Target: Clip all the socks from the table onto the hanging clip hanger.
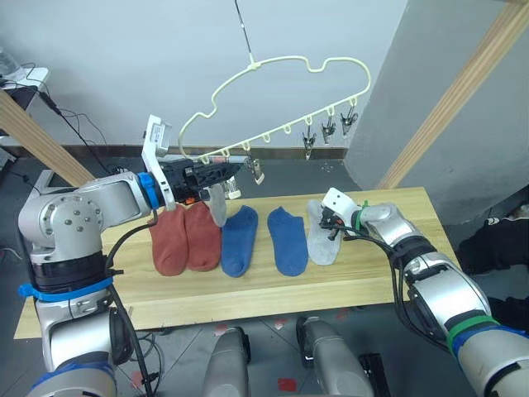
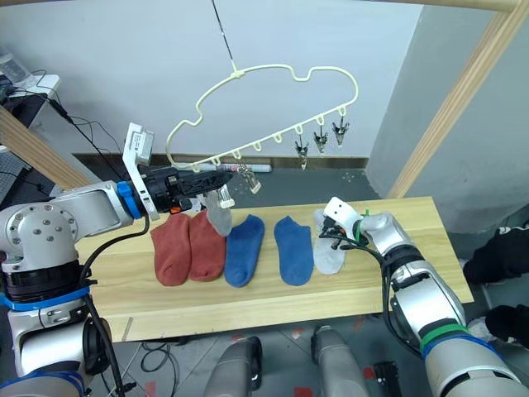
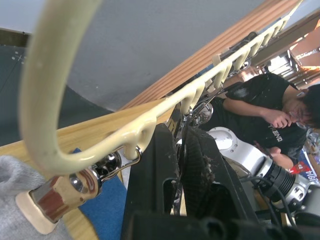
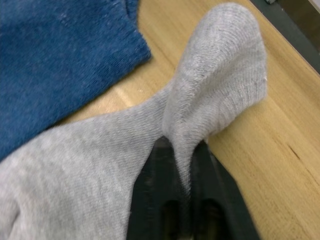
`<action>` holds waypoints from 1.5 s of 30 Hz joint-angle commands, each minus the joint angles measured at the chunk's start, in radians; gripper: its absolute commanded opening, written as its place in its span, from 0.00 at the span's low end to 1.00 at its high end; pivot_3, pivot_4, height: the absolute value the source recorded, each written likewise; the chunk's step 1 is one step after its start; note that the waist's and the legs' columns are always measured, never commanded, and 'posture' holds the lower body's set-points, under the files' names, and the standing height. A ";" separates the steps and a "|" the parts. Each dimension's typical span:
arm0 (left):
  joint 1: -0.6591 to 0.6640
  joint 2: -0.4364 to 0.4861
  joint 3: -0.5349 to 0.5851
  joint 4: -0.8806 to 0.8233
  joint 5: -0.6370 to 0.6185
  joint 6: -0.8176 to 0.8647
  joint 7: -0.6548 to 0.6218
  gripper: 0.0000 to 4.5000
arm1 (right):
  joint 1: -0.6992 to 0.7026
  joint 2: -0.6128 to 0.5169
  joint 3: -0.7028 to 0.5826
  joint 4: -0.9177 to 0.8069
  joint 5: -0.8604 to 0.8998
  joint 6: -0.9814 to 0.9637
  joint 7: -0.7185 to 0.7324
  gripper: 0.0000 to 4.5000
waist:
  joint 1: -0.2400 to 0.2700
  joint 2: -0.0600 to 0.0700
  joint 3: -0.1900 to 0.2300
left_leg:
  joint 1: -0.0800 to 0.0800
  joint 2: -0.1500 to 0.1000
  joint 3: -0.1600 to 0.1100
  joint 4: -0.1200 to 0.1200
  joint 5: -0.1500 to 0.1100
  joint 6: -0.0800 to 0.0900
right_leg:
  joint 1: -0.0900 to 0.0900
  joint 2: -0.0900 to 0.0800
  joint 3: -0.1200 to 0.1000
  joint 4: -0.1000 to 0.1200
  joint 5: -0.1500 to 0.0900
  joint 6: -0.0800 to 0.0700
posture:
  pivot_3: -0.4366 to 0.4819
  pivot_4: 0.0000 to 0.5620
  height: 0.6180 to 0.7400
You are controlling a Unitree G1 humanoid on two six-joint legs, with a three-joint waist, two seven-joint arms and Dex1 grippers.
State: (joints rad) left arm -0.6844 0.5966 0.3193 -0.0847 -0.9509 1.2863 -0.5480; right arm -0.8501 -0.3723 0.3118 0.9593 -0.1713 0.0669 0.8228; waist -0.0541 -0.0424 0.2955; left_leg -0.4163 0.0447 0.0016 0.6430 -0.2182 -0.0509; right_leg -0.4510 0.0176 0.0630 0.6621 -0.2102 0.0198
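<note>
Socks lay in a row on the tabletop [image 1: 273, 294]: two red [image 1: 183, 238], two blue [image 1: 264, 240], and one grey [image 1: 321, 241] at the right end. A second grey sock [image 1: 217, 203] hung up at the left end of the hanger [image 1: 273, 99], right at the left pincer [image 1: 221, 173], whose fingers looked clenched at a clip [image 3: 107, 167] there, though whether the clip had already bitten the sock I could not tell. Three bare clips [image 1: 329, 131] dangled further right along the wire. Down on the wood, the right pincer [image 4: 181, 170] was grasping a pinched fold of the other grey sock, toe end still flat beside the blue one. So, by my reading, one sock was at the hanger and the next was being picked. What followed would call for lifting that grey sock clear of its blue neighbour, carrying it up to a free clip, and having the left pincer press that clip open. A person in black sat beyond, in the left wrist view.
</note>
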 commanded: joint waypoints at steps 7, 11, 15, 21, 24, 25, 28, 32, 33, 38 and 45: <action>-0.018 -0.052 0.089 0.089 -0.079 0.141 0.112 0.02 | 0.307 -0.198 -0.031 -0.973 0.081 0.184 0.177 0.00 | -0.006 0.001 0.001 | 0.000 0.001 0.000 0.000 -0.001 -0.001 | -0.001 0.000 0.000 0.000 -0.001 0.002 | 0.49 0.53 1.00; -0.070 -0.096 0.152 0.137 -0.114 0.189 0.184 0.02 | 0.334 -0.148 0.034 -1.215 0.039 0.248 0.127 0.00 | -0.006 0.001 0.001 | 0.000 0.002 -0.002 0.000 -0.001 -0.001 | -0.001 0.002 -0.001 0.001 -0.001 0.002 | 0.49 0.53 1.00; -0.079 -0.108 0.165 0.138 -0.119 0.207 0.216 0.02 | 0.310 -0.113 0.072 -1.244 0.004 0.270 0.093 0.00 | 0.000 0.001 0.001 | 0.000 0.000 -0.001 0.002 0.000 -0.002 | 0.000 0.001 -0.001 0.002 -0.001 0.002 | 0.48 0.51 1.00; -0.087 -0.127 0.169 0.135 -0.132 0.214 0.237 0.02 | 0.241 -0.054 0.135 -1.200 -0.061 0.275 0.048 0.00 | 0.004 0.001 0.001 | 0.000 -0.001 -0.001 0.001 0.000 -0.002 | -0.001 -0.001 -0.001 0.001 -0.001 0.002 | 0.48 0.51 1.00; -0.085 -0.128 0.167 0.133 -0.134 0.214 0.242 0.02 | 0.216 -0.022 0.140 -1.191 -0.061 0.312 0.036 0.00 | 0.004 0.001 0.001 | 0.000 0.000 -0.001 0.001 0.000 -0.002 | -0.001 -0.001 -0.002 0.001 -0.001 0.002 | 0.48 0.50 1.00; -0.085 -0.129 0.167 0.133 -0.135 0.215 0.244 0.02 | 0.209 -0.011 0.139 -1.190 -0.057 0.327 0.032 0.00 | 0.003 0.001 0.001 | 0.000 0.000 -0.001 0.001 0.000 -0.002 | -0.001 -0.001 -0.001 0.000 -0.001 0.002 | 0.48 0.50 1.00; -0.088 -0.131 0.167 0.135 -0.137 0.212 0.245 0.02 | 0.195 0.002 0.140 -1.188 -0.058 0.346 0.033 0.00 | 0.003 0.001 0.001 | 0.000 0.000 -0.001 0.001 0.000 -0.002 | -0.001 -0.001 -0.001 0.001 -0.001 0.002 | 0.48 0.50 1.00; -0.089 -0.129 0.162 0.137 -0.132 0.205 0.242 0.02 | 0.177 0.013 0.142 -1.176 -0.060 0.354 0.028 0.00 | 0.003 0.001 0.000 | 0.000 0.000 -0.001 0.001 0.000 -0.002 | -0.001 -0.001 -0.001 0.001 -0.001 0.002 | 0.48 0.50 1.00; -0.089 -0.129 0.160 0.136 -0.132 0.205 0.240 0.02 | 0.171 0.017 0.141 -1.174 -0.058 0.356 0.026 0.00 | 0.003 0.001 0.000 | 0.000 0.000 -0.001 0.001 0.000 -0.002 | -0.001 -0.001 -0.001 0.001 -0.001 0.002 | 0.48 0.50 1.00; -0.082 -0.125 0.158 0.130 -0.128 0.195 0.237 0.02 | 0.168 0.026 0.141 -1.182 -0.049 0.369 0.027 0.00 | 0.003 0.001 0.000 | 0.000 0.000 -0.001 0.001 0.000 -0.002 | -0.001 -0.001 -0.001 0.001 -0.001 0.002 | 0.48 0.50 1.00; -0.079 -0.131 0.149 0.123 -0.128 0.177 0.233 0.02 | 0.157 0.035 0.147 -1.181 -0.049 0.388 0.026 0.00 | 0.003 0.001 0.000 | -0.001 0.000 -0.001 0.001 0.000 -0.002 | -0.001 -0.001 -0.001 0.001 -0.001 0.002 | 0.48 0.50 1.00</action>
State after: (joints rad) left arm -0.7787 0.4664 0.4806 0.0506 -1.0774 1.4528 -0.3168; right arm -0.6715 -0.3461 0.4555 -0.1899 -0.2238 0.4534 0.8518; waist -0.0512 -0.0417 0.2960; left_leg -0.4168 0.0444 0.0005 0.6441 -0.2184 -0.0528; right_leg -0.4519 0.0167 0.0617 0.6627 -0.2111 0.0213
